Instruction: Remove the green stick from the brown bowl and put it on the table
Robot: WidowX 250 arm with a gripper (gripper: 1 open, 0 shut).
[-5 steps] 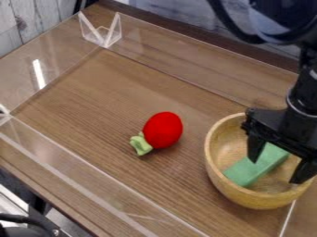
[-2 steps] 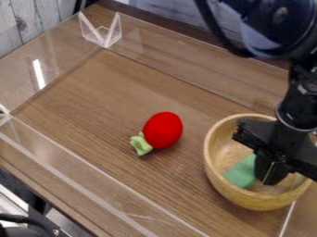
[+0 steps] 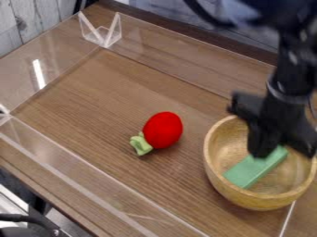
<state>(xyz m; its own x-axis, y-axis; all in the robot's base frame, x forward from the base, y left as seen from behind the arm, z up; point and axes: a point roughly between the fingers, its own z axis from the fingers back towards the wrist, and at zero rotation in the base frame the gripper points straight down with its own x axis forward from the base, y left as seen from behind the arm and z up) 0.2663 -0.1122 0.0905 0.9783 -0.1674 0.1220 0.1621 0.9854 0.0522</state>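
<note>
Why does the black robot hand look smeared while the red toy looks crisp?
In the camera view the gripper and arm are motion-blurred over the brown bowl; the red toy and green stick look sharper; window glare streaks the clear acrylic wall.

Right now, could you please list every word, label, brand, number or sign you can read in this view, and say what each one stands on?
None: no readable text shows anywhere.
The green stick, the brown bowl, the red toy, the table and the clear acrylic walls are all plain.
The end effector is motion-blurred; any marking there cannot be read.
</note>
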